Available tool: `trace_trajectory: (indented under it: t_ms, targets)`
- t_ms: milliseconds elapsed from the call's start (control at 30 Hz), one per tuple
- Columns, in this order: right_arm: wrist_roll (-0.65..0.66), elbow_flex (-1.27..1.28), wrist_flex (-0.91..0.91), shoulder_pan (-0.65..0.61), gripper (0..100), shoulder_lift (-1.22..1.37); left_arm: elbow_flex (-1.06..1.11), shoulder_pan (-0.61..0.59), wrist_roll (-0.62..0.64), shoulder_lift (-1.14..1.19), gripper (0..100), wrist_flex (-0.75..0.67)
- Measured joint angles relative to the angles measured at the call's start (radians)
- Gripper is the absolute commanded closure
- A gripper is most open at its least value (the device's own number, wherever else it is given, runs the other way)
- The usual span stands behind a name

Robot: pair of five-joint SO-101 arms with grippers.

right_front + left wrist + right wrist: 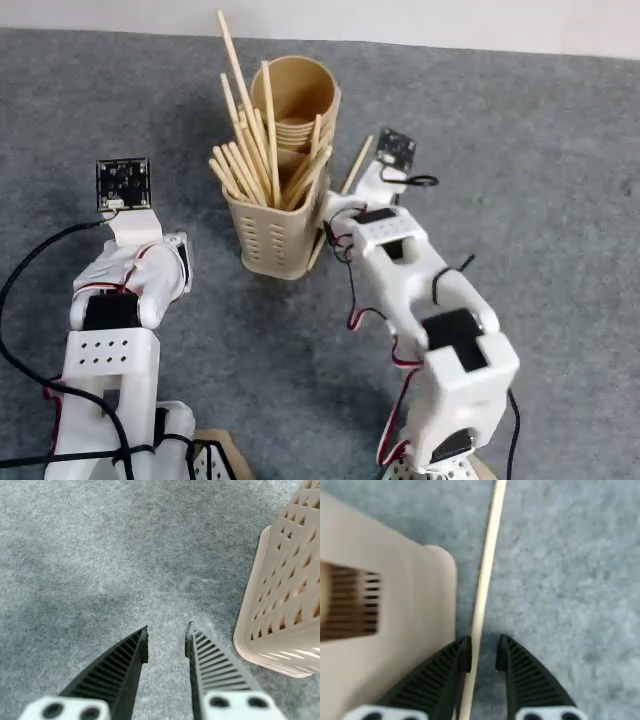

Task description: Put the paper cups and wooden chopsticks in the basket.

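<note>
Paper cups (296, 100) sit stacked inside the basket (272, 240), and a bundle of wooden chopsticks (243, 165) stands in it alongside them; I judge most of the task done.

Starting from the left: my left end effector (167, 628) hangs over bare tabletop (100, 555) with its jaws apart and nothing between them; the basket's perforated wall stands just beside it, off one finger, not touching.

In the middle, the basket stands upright between my two arms, cups and sticks poking well above its rim.

On the right: my right end effector (484, 639) is low beside the basket's corner, its jaws part-way apart and straddling one loose chopstick (488, 555); the stick lies against one finger with a gap to the other, so I take it as not yet clamped. That stick appears to lie flat on the table beside the basket, running on ahead of the end effector along the wall; it is the only piece I can see left out.

What remains, as I read it: close on that stick, lift it, and drop it in with the rest.
</note>
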Motion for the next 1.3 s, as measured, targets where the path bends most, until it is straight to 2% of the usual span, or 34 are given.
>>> trace_trajectory:
  t_ms: [267, 333, 433, 567, 800, 1000, 1133, 1300]
  targets:
    - [0.0, -0.026, 0.008, 0.002, 92.2, 0.034, 0.0, 0.0, 0.0, 0.0, 85, 0.0]
    - [0.0, -0.037, 0.044, 0.003, 99.5, 0.035, 0.0, 0.002, 0.0, 0.0, 85, 0.0]
    - [0.002, -0.057, 0.112, 0.003, 99.1, 0.035, 0.0, 0.002, 0.0, 0.0, 85, 0.0]
    - [0.069, -0.061, 0.201, 0.002, 99.5, 0.026, 0.0, 0.002, 0.0, 0.0, 85, 0.0]
    - [0.095, -0.166, 0.482, 0.044, 99.5, 0.038, 0.0, 0.002, 0.0, 0.0, 85, 0.0]
    - [0.112, -0.338, 0.81, 0.163, 99.5, 0.051, 0.0, 0.002, 0.0, 0.0, 85, 0.0]
    - [0.216, -0.505, 0.939, 0.201, 99.5, 0.049, 0.0, 0.002, 0.0, 0.0, 85, 0.0]
    - [0.241, -0.655, 1.011, 0.198, 99.5, -0.072, 0.0, 0.0, 0.0, 0.0, 85, 0.0]
